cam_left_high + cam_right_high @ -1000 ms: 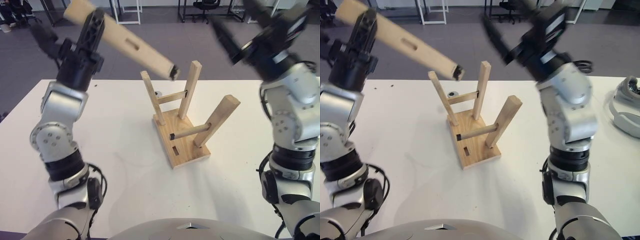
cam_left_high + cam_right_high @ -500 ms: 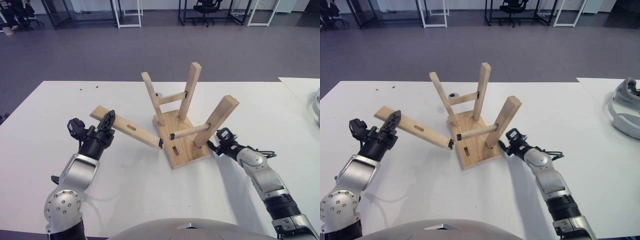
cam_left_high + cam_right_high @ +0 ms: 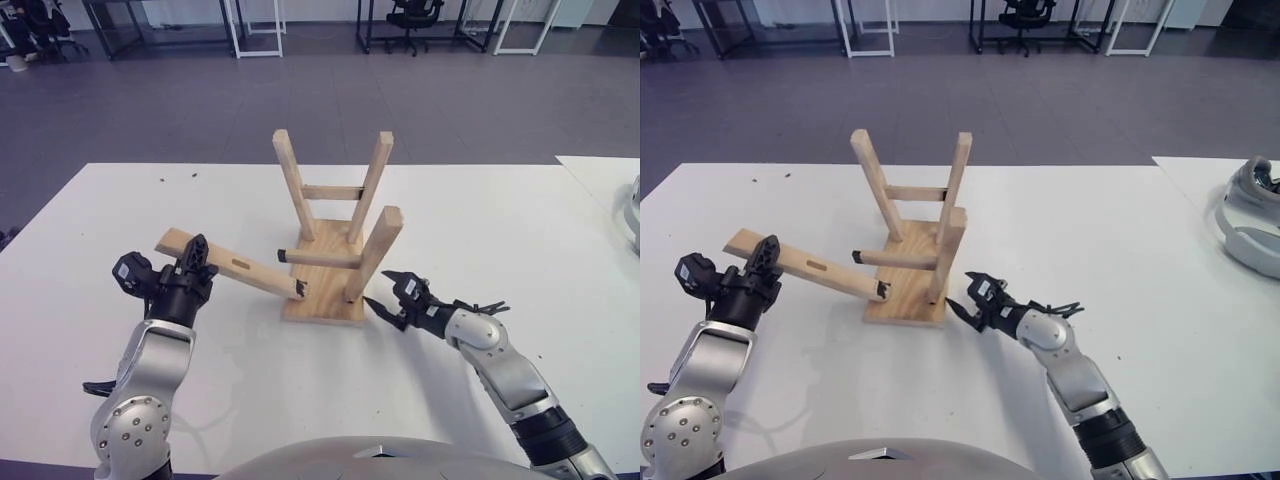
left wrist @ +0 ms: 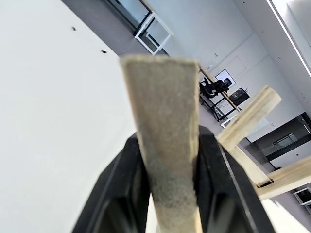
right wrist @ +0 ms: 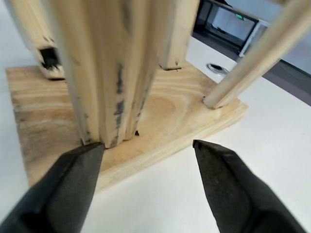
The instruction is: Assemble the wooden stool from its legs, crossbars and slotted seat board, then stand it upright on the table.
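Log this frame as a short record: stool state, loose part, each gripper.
Stool: pale wooden slotted seat board flat on white table, three wooden legs standing up from it, two crossbars fitted.
Loose part: fourth wooden leg, tilted, far end by the board.
Left gripper: shut on the fourth wooden leg.
Right gripper: open, at the board's right edge beside a leg.
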